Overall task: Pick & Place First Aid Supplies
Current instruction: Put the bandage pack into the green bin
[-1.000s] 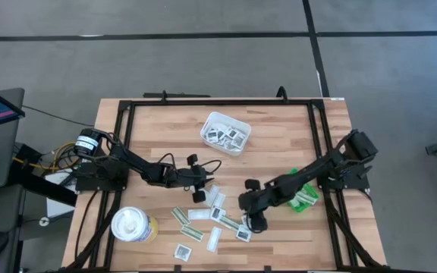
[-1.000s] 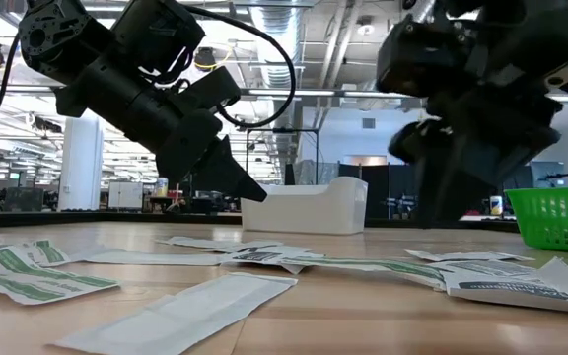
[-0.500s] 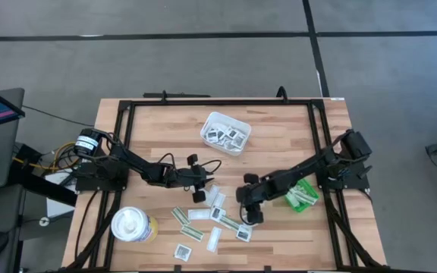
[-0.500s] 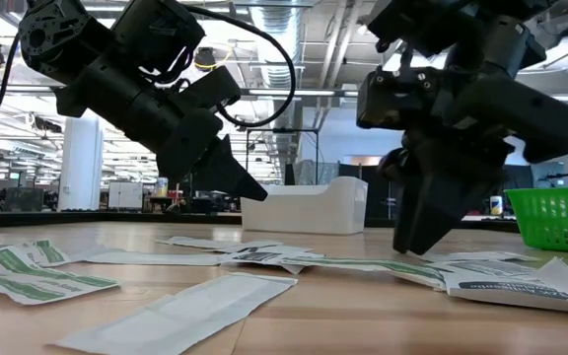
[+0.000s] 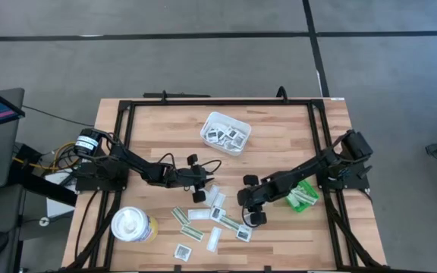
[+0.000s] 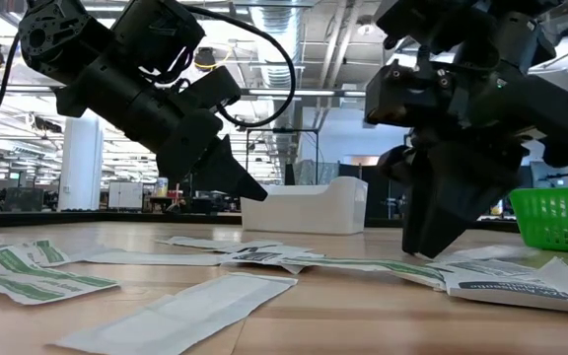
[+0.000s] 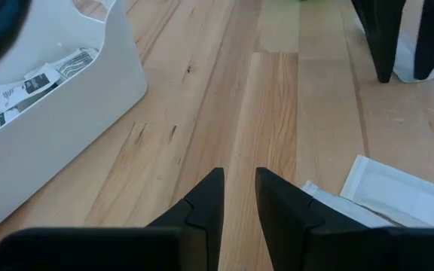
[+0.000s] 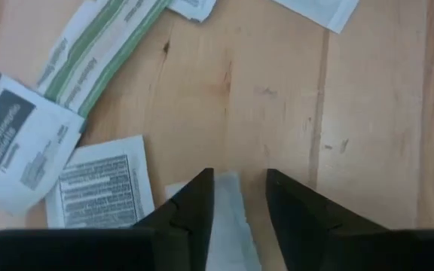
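The first aid supplies (image 5: 212, 220) lie scattered flat on the wooden table's near middle: square white packets with dark print (image 8: 100, 192) and narrow white-and-olive strips (image 8: 96, 53). More packets sit in the white tray (image 5: 207, 125). My right gripper (image 5: 255, 218) is down at the right end of the scatter, open, with its fingertips (image 6: 432, 247) at table level on either side of a plain white packet (image 8: 230, 218). My left gripper (image 5: 200, 189) hangs above the far end of the scatter, open by a narrow gap (image 7: 239, 181), holding nothing. My right gripper comes from above, pointing down, with the end of a plain white packet (image 8: 230, 207) lying on the table between its open fingers. I cannot tell whether the fingers touch it.
The white tray (image 6: 309, 207) stands at the table's far middle. A green bin (image 6: 560, 217) with packets sits on the right, partly under my right arm. A white round container (image 5: 133, 225) stands near the left near corner. A black frame rims the table.
My right gripper has come down from above the table until its fingertips reach the packets at the right end of the scatter, then shifted slightly toward the table's right. The packets lie where they were.
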`<move>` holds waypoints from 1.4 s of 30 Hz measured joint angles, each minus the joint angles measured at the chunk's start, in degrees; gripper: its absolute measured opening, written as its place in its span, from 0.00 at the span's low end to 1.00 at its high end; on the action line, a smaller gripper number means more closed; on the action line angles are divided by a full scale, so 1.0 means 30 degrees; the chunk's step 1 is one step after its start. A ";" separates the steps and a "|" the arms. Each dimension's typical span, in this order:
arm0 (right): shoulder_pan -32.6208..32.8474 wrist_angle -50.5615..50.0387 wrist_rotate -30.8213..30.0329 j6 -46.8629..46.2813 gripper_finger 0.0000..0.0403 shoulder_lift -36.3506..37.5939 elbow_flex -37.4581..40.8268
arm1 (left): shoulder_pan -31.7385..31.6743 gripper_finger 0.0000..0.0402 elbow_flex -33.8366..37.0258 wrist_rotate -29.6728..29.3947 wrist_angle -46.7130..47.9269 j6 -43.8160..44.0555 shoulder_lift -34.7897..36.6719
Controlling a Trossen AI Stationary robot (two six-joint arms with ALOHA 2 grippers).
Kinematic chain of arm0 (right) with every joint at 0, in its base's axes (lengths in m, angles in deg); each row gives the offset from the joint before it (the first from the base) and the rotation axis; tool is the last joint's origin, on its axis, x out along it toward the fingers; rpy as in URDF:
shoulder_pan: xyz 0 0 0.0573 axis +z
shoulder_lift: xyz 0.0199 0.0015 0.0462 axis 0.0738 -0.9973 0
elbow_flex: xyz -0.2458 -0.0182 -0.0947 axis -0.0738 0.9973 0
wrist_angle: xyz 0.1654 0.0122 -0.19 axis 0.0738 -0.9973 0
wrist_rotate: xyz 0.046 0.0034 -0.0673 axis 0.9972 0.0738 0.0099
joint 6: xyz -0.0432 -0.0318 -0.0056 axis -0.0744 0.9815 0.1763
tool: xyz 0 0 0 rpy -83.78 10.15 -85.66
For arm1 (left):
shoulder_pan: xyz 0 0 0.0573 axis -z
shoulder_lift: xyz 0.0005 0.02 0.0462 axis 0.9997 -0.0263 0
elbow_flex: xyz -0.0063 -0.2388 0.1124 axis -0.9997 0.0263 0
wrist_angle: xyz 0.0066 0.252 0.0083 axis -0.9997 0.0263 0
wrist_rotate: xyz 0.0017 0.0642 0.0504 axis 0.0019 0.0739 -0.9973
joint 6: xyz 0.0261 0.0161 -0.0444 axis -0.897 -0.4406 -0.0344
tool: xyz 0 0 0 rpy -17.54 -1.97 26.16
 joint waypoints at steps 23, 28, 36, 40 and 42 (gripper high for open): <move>0.0587 -0.6685 -0.2788 -0.0739 0.00 0.5031 -0.1526 | 0.0000 0.20 0.0000 0.0000 0.0009 0.0000 0.0000; 0.1570 -1.1455 -0.5092 -0.4309 0.00 0.7605 -0.1545 | 0.0000 0.20 -0.0005 0.0000 0.0091 0.0050 0.0000; 0.3027 -1.5216 -0.6542 -0.9858 0.01 0.9298 0.0134 | 0.0007 0.20 -0.0007 0.0000 0.0084 0.0160 0.0000; 0.2927 -1.5059 -0.6272 -1.1566 0.03 0.9273 0.1663 | 0.0007 0.20 -0.0007 0.0001 0.0064 0.0211 0.0000; 0.2811 -1.5007 -0.6237 -1.1950 0.06 0.9207 0.1829 | 0.0007 0.20 -0.0007 0.0000 -0.0011 0.0211 0.0000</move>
